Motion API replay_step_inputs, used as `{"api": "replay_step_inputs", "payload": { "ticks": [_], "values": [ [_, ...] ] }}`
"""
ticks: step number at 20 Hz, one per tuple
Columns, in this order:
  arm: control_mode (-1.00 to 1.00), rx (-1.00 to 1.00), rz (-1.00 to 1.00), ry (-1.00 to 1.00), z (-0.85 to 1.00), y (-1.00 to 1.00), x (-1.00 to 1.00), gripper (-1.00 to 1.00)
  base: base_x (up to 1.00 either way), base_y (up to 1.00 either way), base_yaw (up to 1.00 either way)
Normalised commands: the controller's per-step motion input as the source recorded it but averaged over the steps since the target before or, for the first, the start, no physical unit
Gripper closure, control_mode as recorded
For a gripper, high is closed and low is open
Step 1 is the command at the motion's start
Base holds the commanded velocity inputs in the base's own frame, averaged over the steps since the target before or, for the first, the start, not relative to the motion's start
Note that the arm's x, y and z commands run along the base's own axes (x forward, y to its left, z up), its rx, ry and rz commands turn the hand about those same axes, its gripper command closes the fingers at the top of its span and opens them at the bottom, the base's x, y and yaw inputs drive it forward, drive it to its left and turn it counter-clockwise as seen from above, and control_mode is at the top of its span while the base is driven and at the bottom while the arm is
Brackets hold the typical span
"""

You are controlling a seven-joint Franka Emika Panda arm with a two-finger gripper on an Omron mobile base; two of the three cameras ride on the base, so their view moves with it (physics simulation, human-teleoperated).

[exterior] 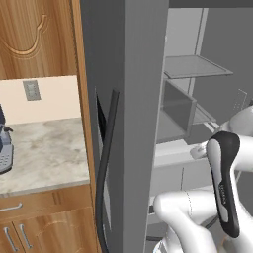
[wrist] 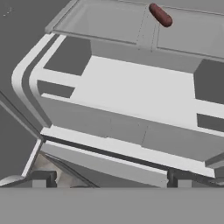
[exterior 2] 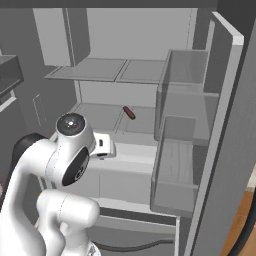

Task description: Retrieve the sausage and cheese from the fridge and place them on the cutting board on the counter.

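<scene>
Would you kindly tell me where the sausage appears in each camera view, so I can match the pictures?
Left base view: not in it.
Right base view: sausage lies centre, on the fridge's lower shelf.
Hand view: sausage lies at top, right of centre, on that shelf.
Shared landmark: the shelf's centre seam, just beside the sausage.

The fridge (exterior 2: 150, 30) is rendered in flat grey throughout, shelves included. A dark reddish-brown sausage (exterior 2: 129, 112) is seen inside. The surface (exterior: 44, 148) is veined beige-grey marble, over warm wood-grain cabinets (exterior: 44, 222).
</scene>
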Motion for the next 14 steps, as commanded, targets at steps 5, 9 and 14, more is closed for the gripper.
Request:
{"api": "replay_step_inputs", "payload": {
  "ticks": [5, 9, 14],
  "values": [
    [-1.0, 0.0, -0.05, -0.11, 0.19, 0.0, 0.67, -1.0, 0.0, 0.0, 0.0],
    [-1.0, 0.04, -0.14, -0.01, 0.25, 0.0, 0.81, -1.0, 0.0, 0.0, 0.0],
    [-1.0, 0.04, -0.14, -0.03, 0.1, 0.0, 0.75, -1.0, 0.0, 0.0, 0.0]
  ]
}}
